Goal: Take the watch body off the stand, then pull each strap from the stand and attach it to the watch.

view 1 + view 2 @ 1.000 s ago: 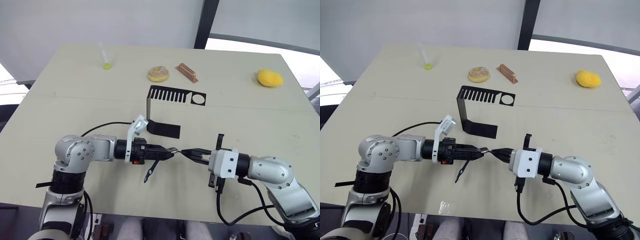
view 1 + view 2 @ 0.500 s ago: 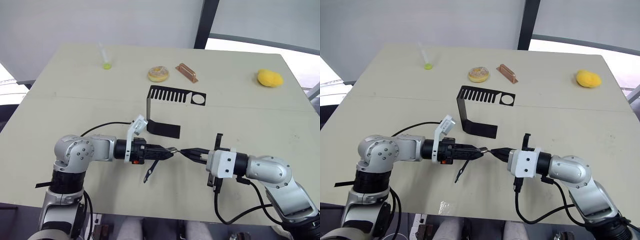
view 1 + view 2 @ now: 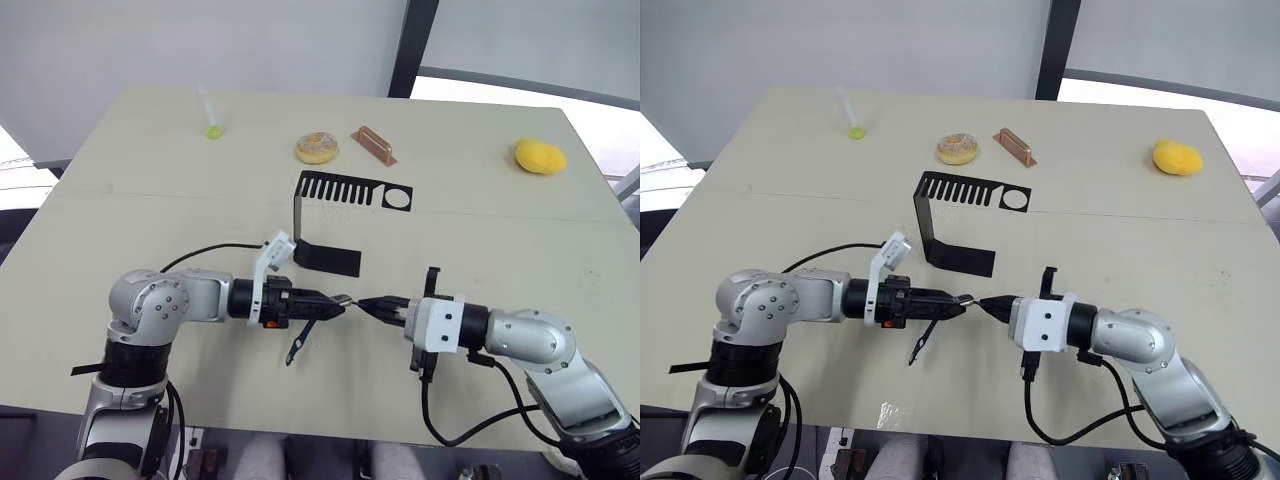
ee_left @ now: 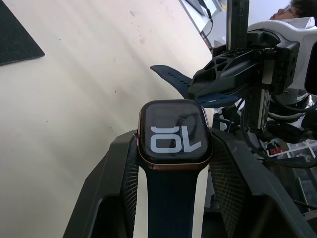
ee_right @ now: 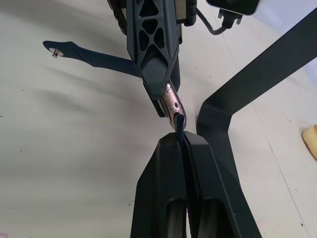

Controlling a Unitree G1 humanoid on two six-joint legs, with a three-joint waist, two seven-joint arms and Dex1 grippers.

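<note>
Partly hidden, second strap [image 5: 181, 130] edge-on between right gripper [image 3: 372, 306] fingers.

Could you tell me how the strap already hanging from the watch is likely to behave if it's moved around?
The attached strap droops below the left gripper, so it's probably floppy and will swing. In the right wrist view it trails loosely over the table, so it looks thin, light and easily snagged.

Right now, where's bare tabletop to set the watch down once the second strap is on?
Bare patches: the wide stretch right of the stand, below the yellow sponge; and the left side between the syringe and the left arm. Crowded: the near centre, where left gripper and right gripper meet, and the donut and copper bar behind the stand.
</note>
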